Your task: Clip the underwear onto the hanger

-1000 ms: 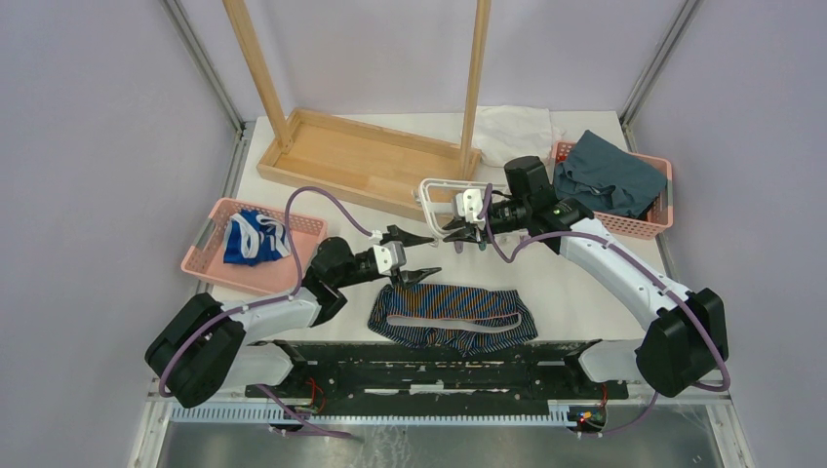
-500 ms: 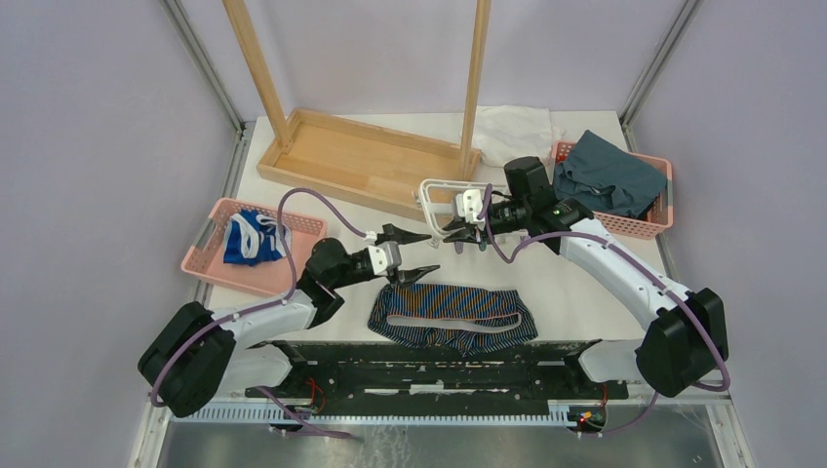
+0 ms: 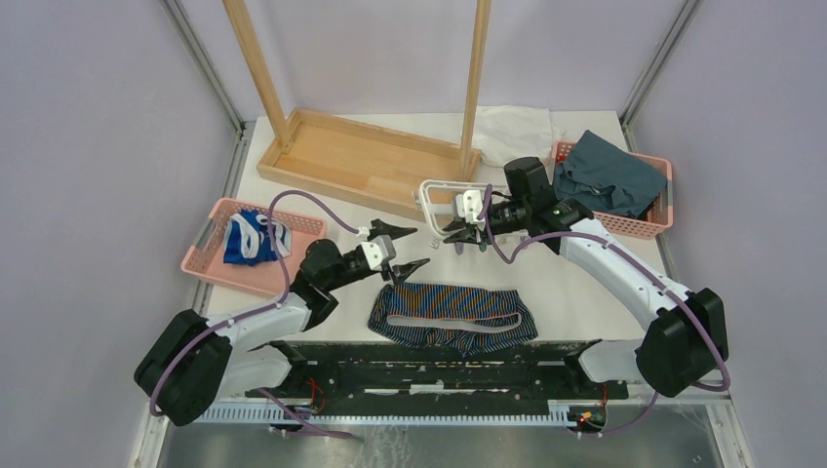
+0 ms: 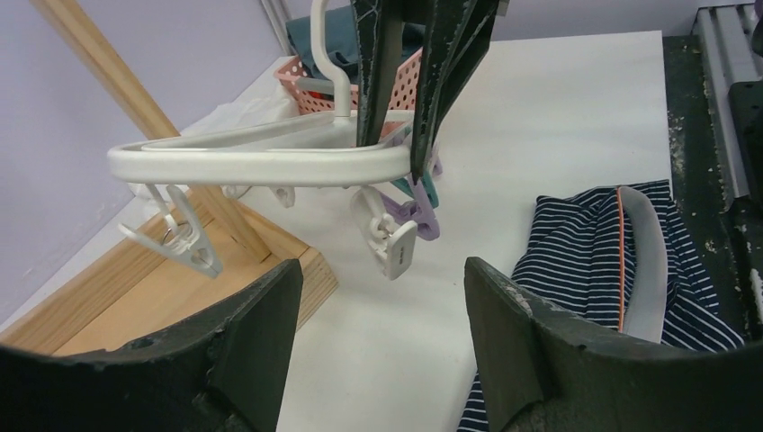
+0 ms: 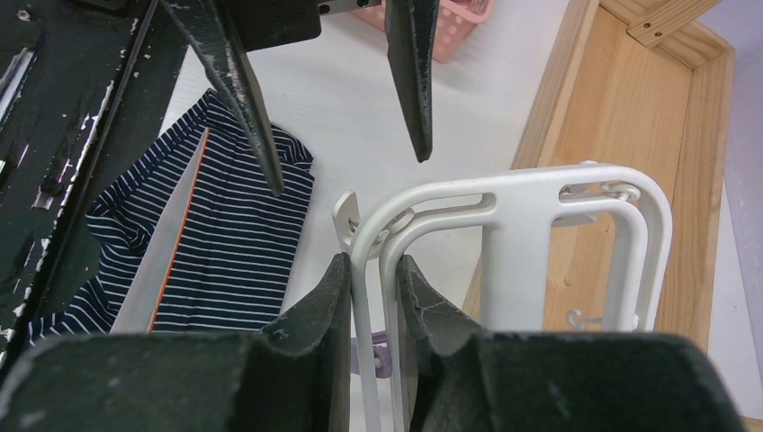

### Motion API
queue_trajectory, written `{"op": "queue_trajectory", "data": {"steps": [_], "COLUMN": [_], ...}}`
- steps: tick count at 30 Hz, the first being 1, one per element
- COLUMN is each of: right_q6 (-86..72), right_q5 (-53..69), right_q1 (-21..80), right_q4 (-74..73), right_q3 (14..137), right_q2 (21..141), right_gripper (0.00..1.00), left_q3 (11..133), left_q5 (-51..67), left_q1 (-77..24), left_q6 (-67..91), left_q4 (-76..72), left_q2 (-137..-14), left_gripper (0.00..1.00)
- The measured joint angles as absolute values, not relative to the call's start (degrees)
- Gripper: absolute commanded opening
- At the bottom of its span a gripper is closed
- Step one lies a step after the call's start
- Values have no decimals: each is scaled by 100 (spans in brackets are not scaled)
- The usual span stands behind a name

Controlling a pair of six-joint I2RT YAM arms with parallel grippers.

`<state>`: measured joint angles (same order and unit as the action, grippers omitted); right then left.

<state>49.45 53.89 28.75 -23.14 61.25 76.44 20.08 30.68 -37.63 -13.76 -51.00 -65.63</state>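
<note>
The underwear [image 3: 453, 314], navy with thin pinstripes and orange trim, lies flat on the table near the front; it also shows in both wrist views [image 4: 585, 243] [image 5: 225, 234]. The white hanger [image 3: 434, 183] hangs level above the table, and my right gripper [image 3: 458, 230] is shut on one end of its frame [image 5: 540, 193]. White and purple clips [image 4: 391, 243] dangle below the frame [image 4: 261, 164]. My left gripper [image 3: 417, 248] is open and holds nothing, just left of the hanger and above the underwear's left end; its tips [image 4: 382, 270] frame bare table.
The tall wooden rack [image 3: 361, 156] stands right behind the hanger. A pink basket [image 3: 210, 255] at left holds a blue-and-white garment. Another pink basket [image 3: 655, 226] at right holds teal cloth. A white cloth [image 3: 512, 122] lies at the back. The black arm mount [image 3: 429, 356] borders the near edge.
My left gripper has drifted a little left and away from the underwear, its jaws slightly wider. The right arm and the hanger have not moved.
</note>
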Motion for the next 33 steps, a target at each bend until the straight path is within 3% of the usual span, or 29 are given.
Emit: {"op": "queue_trajectory", "data": {"steps": [18, 33], "right_q6": [5046, 5081], "right_q5": [5446, 5446], "right_q1": [2875, 2875], "right_q4": [-2517, -2539], "right_q3": [6125, 6125], "right_q2": [7579, 7579], "right_gripper": [0, 0], "left_q3": [2569, 2838], "left_q5": [4268, 5137], "left_q1": [-3459, -3446], "left_q6": [-1435, -1068], "left_q4": [-5461, -5955], "left_q2": [-7815, -8077], "left_gripper": [75, 70]}}
